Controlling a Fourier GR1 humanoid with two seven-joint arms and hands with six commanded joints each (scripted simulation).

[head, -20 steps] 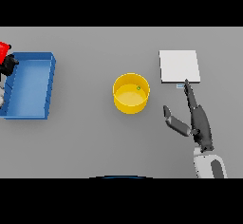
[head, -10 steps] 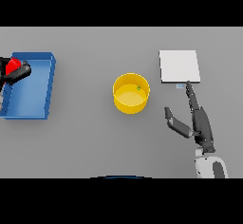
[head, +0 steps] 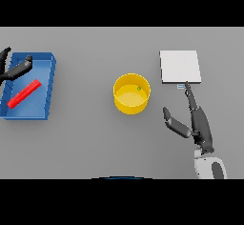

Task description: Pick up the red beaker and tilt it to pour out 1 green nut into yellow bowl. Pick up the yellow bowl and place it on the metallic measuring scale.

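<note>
Left hand at the frame's 9 o'clock edge, over the upper left corner of the blue tray; fingers spread and straight, holding nothing. Red beaker lies on its side inside the tray, angled diagonally, just below the hand and apart from it. Yellow bowl stands upright on the grey bench near centre, with one green nut inside, toward its 1 o'clock rim. Metallic measuring scale sits at 2 o'clock from the bowl, apart from it. Right hand at 4 o'clock, fingers extended, thumb splayed toward the bowl, one fingertip reaching the scale's near edge; it grips nothing.
</note>
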